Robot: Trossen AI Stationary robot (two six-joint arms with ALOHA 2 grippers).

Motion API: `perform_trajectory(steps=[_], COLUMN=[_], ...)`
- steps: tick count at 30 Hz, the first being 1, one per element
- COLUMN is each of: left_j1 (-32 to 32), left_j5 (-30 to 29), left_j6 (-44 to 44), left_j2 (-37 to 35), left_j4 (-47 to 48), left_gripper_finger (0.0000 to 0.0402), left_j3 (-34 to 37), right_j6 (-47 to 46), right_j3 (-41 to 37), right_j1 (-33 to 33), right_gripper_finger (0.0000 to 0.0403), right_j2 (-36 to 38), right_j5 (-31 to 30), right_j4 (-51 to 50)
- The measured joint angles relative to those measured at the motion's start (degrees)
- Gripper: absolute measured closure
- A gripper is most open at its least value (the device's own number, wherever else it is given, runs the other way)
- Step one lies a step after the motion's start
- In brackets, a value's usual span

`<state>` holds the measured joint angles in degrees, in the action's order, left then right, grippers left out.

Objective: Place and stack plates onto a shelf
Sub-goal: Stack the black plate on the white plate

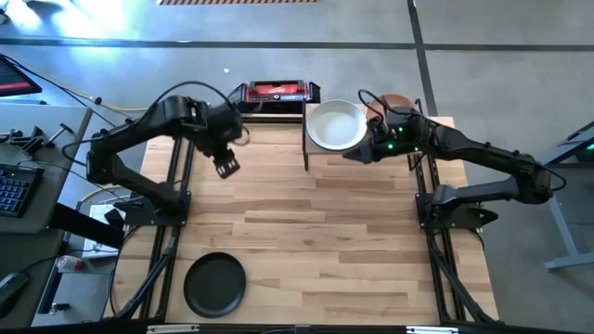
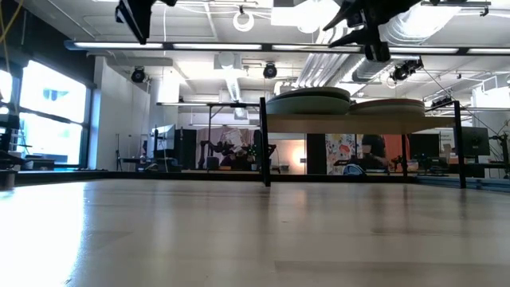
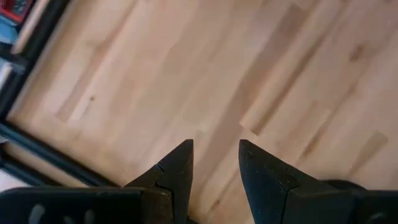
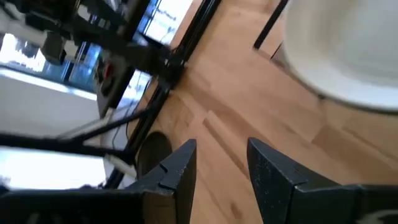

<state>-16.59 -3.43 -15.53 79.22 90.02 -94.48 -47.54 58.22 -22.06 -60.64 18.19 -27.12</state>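
The shelf (image 2: pixel 358 123) stands on black posts at the table's far right. On it lies an off-white plate (image 1: pixel 336 125), top of a stack (image 2: pixel 309 102), with a terracotta plate (image 1: pixel 397 100) beside it toward the right. A black plate (image 1: pixel 215 284) lies flat on the table near the front left; it also shows in the right wrist view (image 4: pixel 152 149). My left gripper (image 1: pixel 226 167) hangs open over bare table at the far left, pointing down (image 3: pixel 216 144). My right gripper (image 1: pixel 355 154) is open in the air at the shelf's near edge, beside the off-white plate (image 4: pixel 348 56), nothing between its fingers (image 4: pixel 222 143).
A red-and-black box (image 1: pixel 275 92) sits just beyond the table's far edge, left of the shelf. A keyboard (image 1: pixel 11 190) lies on a desk off the table's left side. Bare wooden tabletop (image 1: pixel 316 241) stretches between the shelf and the black plate.
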Motion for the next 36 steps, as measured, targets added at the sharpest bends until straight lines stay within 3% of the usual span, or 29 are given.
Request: perform_trajectory(steps=[10,16,24,36], left_j1=[17.55,26.96,36.15,46.72], left_j5=[-1.74,-2.26,0.67,2.17], left_j6=[-9.59,-17.05,-26.20,-27.92], left_j2=[-0.12,-0.54,-0.52,-0.52], left_j4=[-0.36,-0.87,-10.90,-25.78], left_gripper_finger=[0.0284,0.0284,0.0284,0.0284], left_j3=[1.02,10.00,23.82,38.68], right_j6=[4.76,6.04,7.04,7.89], right_j3=[0.00,0.00,0.00,0.00], right_j1=[6.92,11.39,15.43,19.05], right_gripper_finger=[0.0279,0.0279,0.0279,0.0279], right_j2=[0.00,0.00,0.00,-0.02], right_j5=[-0.33,-4.64,-5.70,-10.56], right_j4=[-4.63,-9.22,-9.61,-13.69])
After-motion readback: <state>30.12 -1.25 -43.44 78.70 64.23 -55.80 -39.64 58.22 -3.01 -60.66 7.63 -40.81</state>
